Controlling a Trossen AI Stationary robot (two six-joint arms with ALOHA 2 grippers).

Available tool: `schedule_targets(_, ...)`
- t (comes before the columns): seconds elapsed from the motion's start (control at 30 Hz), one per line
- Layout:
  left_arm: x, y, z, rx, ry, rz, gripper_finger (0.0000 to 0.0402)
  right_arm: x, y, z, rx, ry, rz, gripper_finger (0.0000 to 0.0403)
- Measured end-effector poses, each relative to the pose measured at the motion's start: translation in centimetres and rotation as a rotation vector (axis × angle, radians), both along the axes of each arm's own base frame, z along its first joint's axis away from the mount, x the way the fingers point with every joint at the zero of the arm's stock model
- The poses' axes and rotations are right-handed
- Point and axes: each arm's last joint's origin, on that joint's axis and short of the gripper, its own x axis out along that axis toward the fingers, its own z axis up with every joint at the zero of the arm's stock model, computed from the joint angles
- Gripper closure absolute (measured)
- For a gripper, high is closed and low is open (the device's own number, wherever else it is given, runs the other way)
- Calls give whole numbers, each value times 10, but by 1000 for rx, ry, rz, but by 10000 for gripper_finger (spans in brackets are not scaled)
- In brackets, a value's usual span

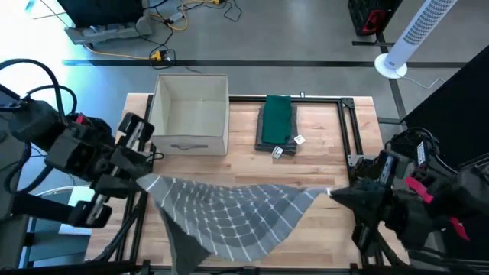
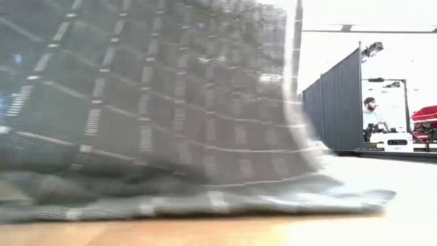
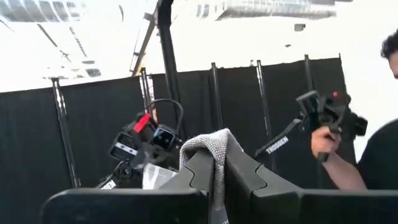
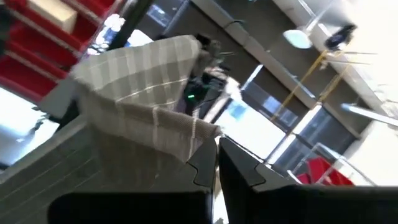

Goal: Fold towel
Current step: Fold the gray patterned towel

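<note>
Each claw pinches one towel (image 1: 229, 210) corner: left claw (image 1: 145, 179), right claw (image 1: 332, 195). The towel hangs between them, its bottom edge resting on the surface (image 1: 321, 153). Keep both corners level and tight when laying it down.

grey floor (image 1: 306, 38), white tower fan (image 1: 416, 34) (top right), black curtain partitions (image 3: 93, 124).

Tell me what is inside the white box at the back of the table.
The white box looks empty in the high view: only its pale floor and walls show. The strip just inside its near wall is hidden. The folded green cloth lies beside the box, not inside it.
</note>
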Motion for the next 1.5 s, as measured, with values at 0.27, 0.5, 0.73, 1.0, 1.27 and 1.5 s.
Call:
schedule_targets(0.27,-2,2,9,-36,-99,-13,392,-27,20,10,-75,-140,298,403)
schedule_targets(0.5,0,-1,9,-27,-121,-56,392,-49,28,23,-157,-313,436,403)
schedule_targets(0.73,11,-16,6,-10,-173,-145,392,-65,31,30,-200,-418,478,403)
schedule_targets(1.0,21,-27,3,-11,-207,-169,392,-81,32,37,-256,-540,494,403)
schedule_targets(1.27,39,-45,-2,-14,-285,-156,392,-83,33,37,-230,-531,505,403)
schedule_targets(1.5,48,-53,-7,-33,-285,-154,392,-86,33,36,-220,-502,488,403)
